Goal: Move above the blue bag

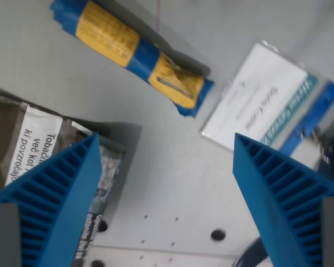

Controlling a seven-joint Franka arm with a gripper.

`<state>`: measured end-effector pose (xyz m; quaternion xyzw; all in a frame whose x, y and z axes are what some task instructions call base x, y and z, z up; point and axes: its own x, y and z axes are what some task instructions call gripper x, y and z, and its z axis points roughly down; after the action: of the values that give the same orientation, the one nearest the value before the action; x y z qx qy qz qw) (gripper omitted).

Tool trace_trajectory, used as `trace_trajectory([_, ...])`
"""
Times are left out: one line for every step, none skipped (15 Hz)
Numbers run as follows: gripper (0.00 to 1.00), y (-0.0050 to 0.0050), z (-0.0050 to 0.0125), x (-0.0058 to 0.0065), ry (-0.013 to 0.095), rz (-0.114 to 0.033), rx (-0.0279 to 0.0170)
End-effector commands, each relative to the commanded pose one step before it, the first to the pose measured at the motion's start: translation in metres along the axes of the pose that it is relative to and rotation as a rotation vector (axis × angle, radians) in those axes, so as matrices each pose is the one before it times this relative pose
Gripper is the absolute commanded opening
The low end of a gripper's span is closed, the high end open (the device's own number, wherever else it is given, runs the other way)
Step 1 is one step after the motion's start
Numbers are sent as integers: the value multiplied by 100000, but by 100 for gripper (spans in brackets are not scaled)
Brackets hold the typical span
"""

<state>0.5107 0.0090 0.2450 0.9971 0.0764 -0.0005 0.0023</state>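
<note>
blue ribbed plastic fills both lower corners of my wrist view: those are my two fingers (pixel 55 211), spread wide with nothing between them, and my gripper (pixel 164 147) hangs over bare grey bench.

the blue bag (pixel 134 57) lies ahead of me, toward the top of the view and a little to the wrist view's left of my centre line. it is a crinkled, rolled-up packet of blue film with yellow printed panels, long and narrow, its long axis running on a diagonal from the upper left down to the right, where the crimped end stops just short of the white card (pixel 261 99). so the coming move, as i judge it, is a shift forward toward the far edge of the bench, with a small drift left, until the packet's middle sits between my fingertips. the roll already lies slantwise across my opening, so a turn of the wrist is needed too, during this step.

the card is flat and glossy with a teal stripe and a blue strap at its right side; a lanyard badge, probably, though blur hides the print. a tobacco pouch (pixel 36 144), dull and papery with a white warning label, sits near the left edge, partly behind my left finger.

the bench (pixel 172 189) is matte grey metal, with small bolt holes near me.
</note>
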Motion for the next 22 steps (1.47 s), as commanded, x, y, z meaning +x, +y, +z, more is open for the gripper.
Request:
trace_trajectory([100,-359,793,726,3385,-33902,-1305])
trace_trajectory([100,-93,360,223,57,-3333,-77])
trace_trajectory([100,-87,366,232,-146,-3333,-1])
trace_trajectory([100,-80,369,239,189,-3333,-37])
trace_trajectory([100,-69,367,245,-280,-3333,32])
trace_trajectory([100,-57,363,249,-126,-3333,34])
trace_trajectory([100,-46,358,251,-165,-3333,114])
trace_trajectory([100,-34,351,256,-79,-3333,88])
trace_trajectory([100,-22,346,259,-149,-3333,75])
trace_trajectory([100,-13,341,262,-234,-3333,194])
trace_trajectory([100,-2,334,261,-86,-2291,58])
trace_trajectory([100,10,329,260,-417,-3223,238])
trace_trajectory([100,24,321,254,-47,-2014,123])
trace_trajectory([100,39,312,245,-318,-1622,194])
trace_trajectory([100,49,302,231,68,-2216,2])
trace_trajectory([100,54,294,214,144,-1276,43])
trace_trajectory([100,55,282,192,89,-782,-46])
trace_trajectory([100,54,267,166,70,-384,-82])
trace_trajectory([100,51,246,142,170,-466,-158])
trace_trajectory([100,43,224,119,237,-147,-182])
trace_trajectory([100,34,199,100,141,-187,-141])
trace_trajectory([100,24,174,85,-17,471,-22])
